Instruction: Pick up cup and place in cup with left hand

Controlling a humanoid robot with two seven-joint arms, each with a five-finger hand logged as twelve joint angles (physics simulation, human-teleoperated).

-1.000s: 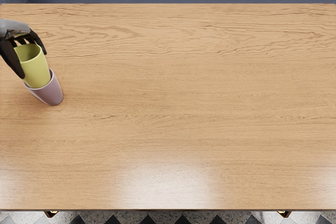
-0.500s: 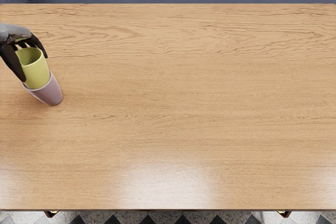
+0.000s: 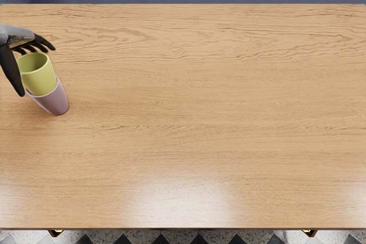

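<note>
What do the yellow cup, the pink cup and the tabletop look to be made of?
The yellow cup looks like smooth plastic or glazed ceramic: opaque, with a soft sheen. The pink cup around its lower part looks equally smooth and opaque, so either material fits. The tabletop seems varnished wood or wood-look laminate: grain lines and bright reflected patches.

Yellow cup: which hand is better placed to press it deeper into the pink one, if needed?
Left, probably. The left hand is right beside the yellow cup, fingers spread, and that cup sits partly inside the pink cup; no right hand shows.
</note>
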